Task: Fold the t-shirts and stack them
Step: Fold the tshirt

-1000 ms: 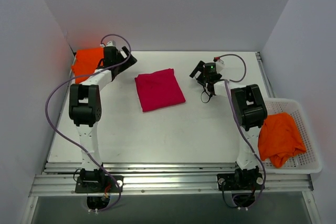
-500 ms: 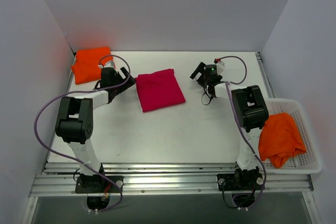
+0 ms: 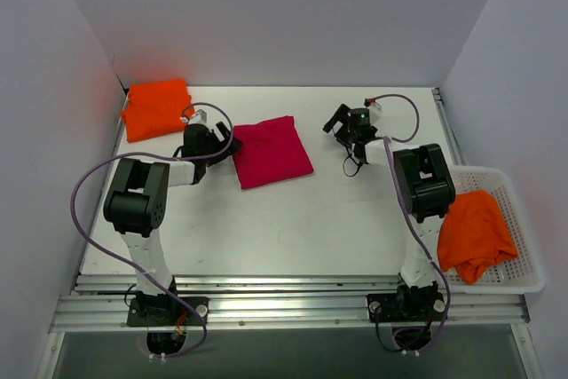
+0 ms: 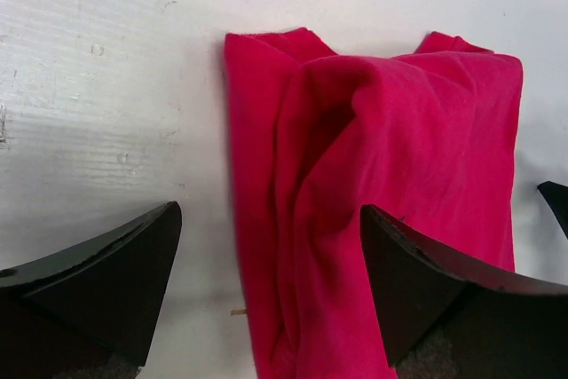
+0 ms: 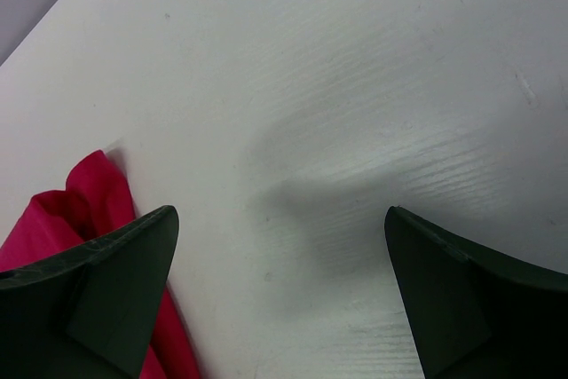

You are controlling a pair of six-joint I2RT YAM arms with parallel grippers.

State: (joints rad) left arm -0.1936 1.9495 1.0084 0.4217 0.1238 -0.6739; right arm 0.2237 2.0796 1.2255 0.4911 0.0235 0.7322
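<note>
White table, left claw shifted to edge of crimson t-shirt, spread apart, right claw apparently apart.

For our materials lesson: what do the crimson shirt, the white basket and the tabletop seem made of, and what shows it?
Crimson shirt: soft matte cloth, probably knit; it creases and folds. Basket: white plastic, judging by its mesh walls. Tabletop: hard, white, faintly grained, perhaps painted wood.

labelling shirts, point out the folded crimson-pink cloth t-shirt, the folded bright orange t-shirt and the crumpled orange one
folded crimson-pink cloth t-shirt [image 3: 271, 151]: top view, its middle
folded bright orange t-shirt [image 3: 156, 108]: top view, its middle
crumpled bright orange t-shirt [image 3: 473, 232]: top view, its middle
</note>
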